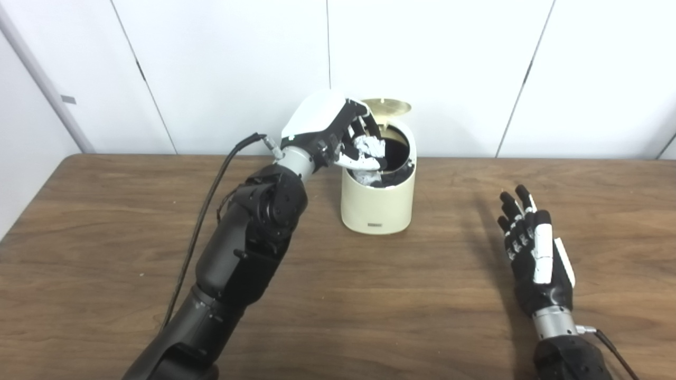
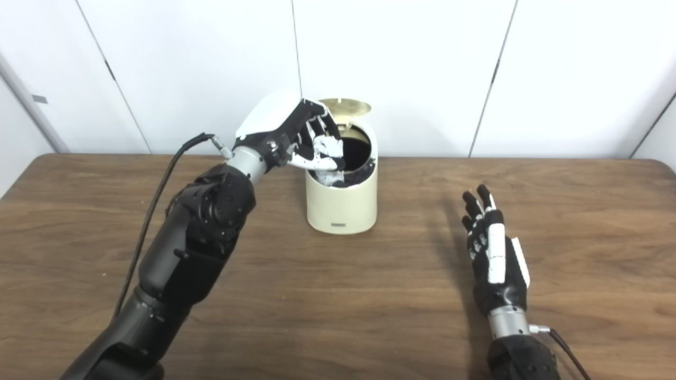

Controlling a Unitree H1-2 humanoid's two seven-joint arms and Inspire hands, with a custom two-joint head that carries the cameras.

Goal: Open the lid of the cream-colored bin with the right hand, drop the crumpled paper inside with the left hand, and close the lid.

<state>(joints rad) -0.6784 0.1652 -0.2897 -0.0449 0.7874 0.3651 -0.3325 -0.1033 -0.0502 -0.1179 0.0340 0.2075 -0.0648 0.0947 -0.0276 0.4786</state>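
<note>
The cream-colored bin (image 1: 376, 206) stands at the back middle of the table, its round lid (image 1: 388, 107) tipped up behind the dark opening. My left hand (image 1: 338, 132) reaches over the bin's left rim, fingers curled around the white crumpled paper (image 1: 369, 146), which hangs just above the opening. Part of the paper or the thumb shows white at the near rim; I cannot tell which. My right hand (image 2: 491, 253) rests low over the table to the right of the bin, well apart from it, fingers straight and spread, holding nothing.
The wooden table (image 1: 369, 306) runs across the whole view, with white wall panels (image 1: 449, 63) close behind the bin. A black cable (image 1: 211, 195) loops off my left forearm on its left side.
</note>
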